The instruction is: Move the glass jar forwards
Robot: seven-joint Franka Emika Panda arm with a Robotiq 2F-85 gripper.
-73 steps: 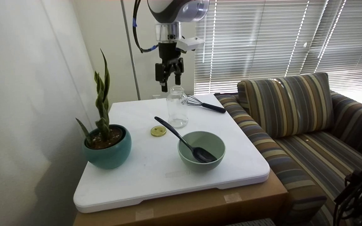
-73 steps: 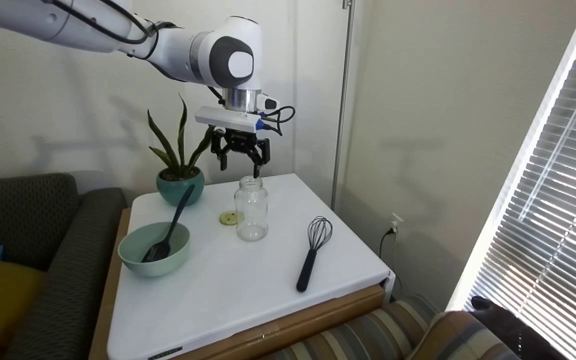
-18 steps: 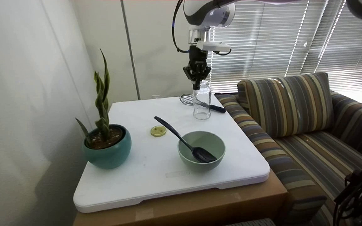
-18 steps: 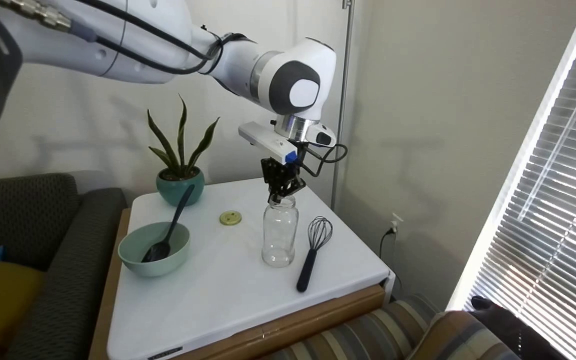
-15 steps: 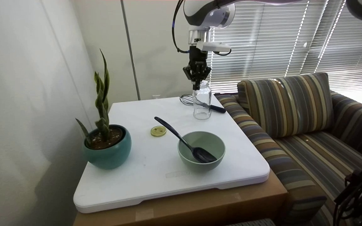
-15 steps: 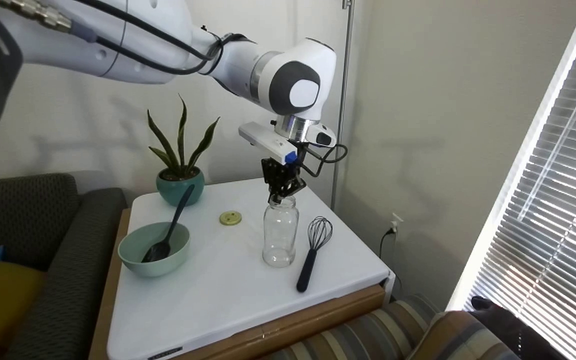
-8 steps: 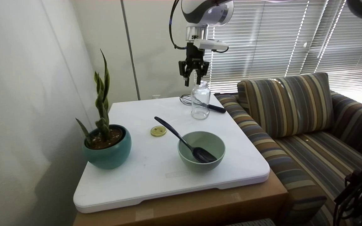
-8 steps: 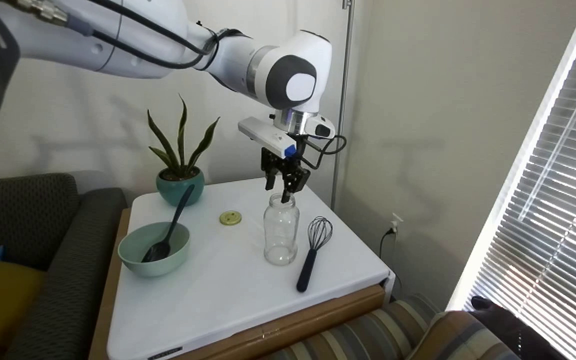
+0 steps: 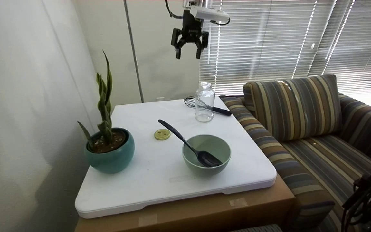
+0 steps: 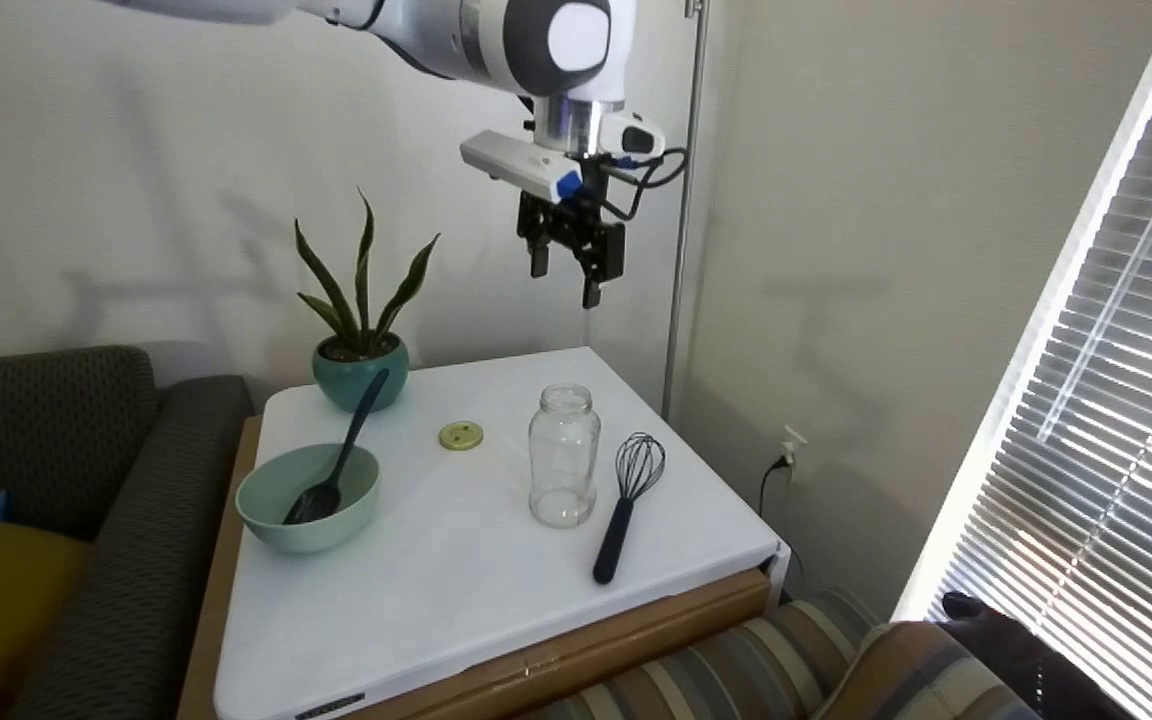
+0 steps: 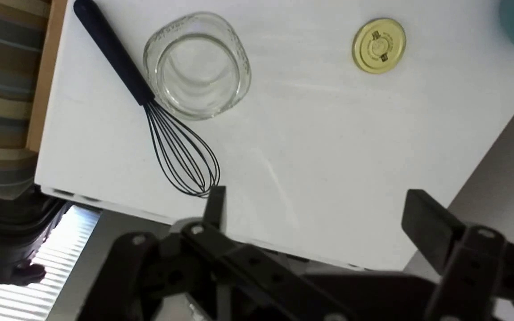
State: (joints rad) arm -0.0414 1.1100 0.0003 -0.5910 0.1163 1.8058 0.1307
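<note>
The clear glass jar [image 9: 204, 104] stands upright and open on the white table, close to the black whisk. It also shows in an exterior view [image 10: 564, 460], and from above in the wrist view [image 11: 199, 71]. My gripper [image 9: 188, 54] is open and empty, well above the table. In an exterior view the gripper [image 10: 566, 280] hangs above the jar's mouth, apart from it. In the wrist view the gripper [image 11: 315, 200] has its fingers wide apart with only the tabletop between them, and the jar lies at the upper left, outside them.
The black whisk [image 10: 616, 540] lies beside the jar. A yellow lid [image 9: 162, 134] lies flat on the white table [image 9: 140, 187]. A pale green bowl [image 9: 206, 171] holds a black spoon [image 9: 179, 137]. A teal pot [image 9: 109, 161] with a tall plant stands near the wall. A striped armchair [image 9: 301, 112] adjoins the table.
The jar has shifted across the table towards the whisk. My gripper was shut at the jar's rim about a second ago; it has since opened and risen clear of the jar.
</note>
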